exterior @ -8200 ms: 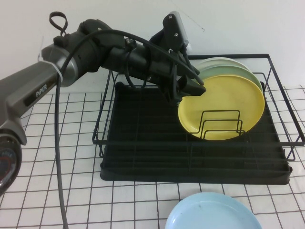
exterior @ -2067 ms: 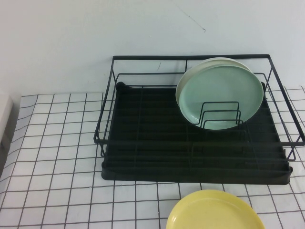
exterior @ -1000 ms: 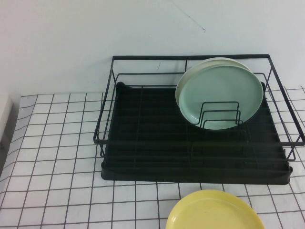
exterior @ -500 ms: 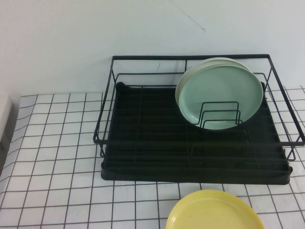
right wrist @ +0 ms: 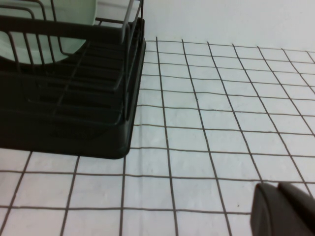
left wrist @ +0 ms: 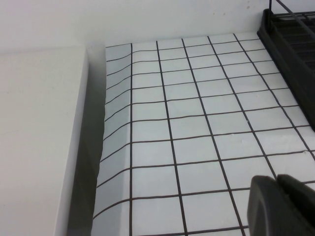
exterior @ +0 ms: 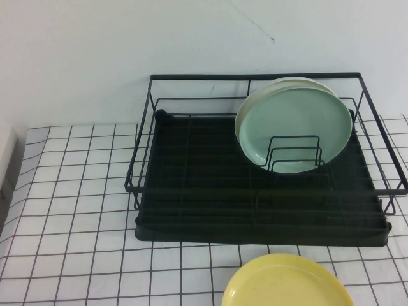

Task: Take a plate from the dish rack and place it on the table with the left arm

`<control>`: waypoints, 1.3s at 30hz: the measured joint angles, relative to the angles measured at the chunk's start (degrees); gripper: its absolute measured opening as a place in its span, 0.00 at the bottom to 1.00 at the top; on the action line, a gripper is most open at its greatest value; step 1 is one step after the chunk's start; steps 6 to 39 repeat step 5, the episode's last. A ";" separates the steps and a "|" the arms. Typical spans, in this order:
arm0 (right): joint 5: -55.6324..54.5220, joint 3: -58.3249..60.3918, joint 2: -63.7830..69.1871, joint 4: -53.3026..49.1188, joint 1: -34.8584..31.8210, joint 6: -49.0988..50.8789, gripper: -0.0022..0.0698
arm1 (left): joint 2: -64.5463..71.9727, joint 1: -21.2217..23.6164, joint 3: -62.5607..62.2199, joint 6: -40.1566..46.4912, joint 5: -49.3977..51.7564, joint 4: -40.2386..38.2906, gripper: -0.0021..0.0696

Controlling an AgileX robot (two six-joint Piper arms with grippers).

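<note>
Yellow plate [exterior: 287, 282] lies on table [exterior: 76, 191], far from both closed pincers [left wrist: 283, 206] [right wrist: 283, 209].

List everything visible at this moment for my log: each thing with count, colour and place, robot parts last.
yellow plate: one, yellow, flat on the table in front of the dish rack, cut off by the high view's near edge.
pale green plates: two, pale green, standing on edge in the wire dividers at the rack's back right.
dish rack: one, black wire with black tray base, at the middle back of the table.
table: one, white cloth with black grid.
left gripper: black, above the cloth left of the rack; only its tip shows.
right gripper: black, above the cloth right of the rack; only its tip shows.
</note>
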 joint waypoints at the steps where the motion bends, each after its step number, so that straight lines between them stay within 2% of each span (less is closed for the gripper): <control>1: 0.00 0.00 0.00 0.00 0.00 0.00 0.03 | 0.00 0.00 0.00 0.00 0.00 0.00 0.03; 39: 0.00 0.00 0.00 0.00 0.00 0.00 0.03 | 0.00 0.00 0.00 0.00 0.00 0.00 0.03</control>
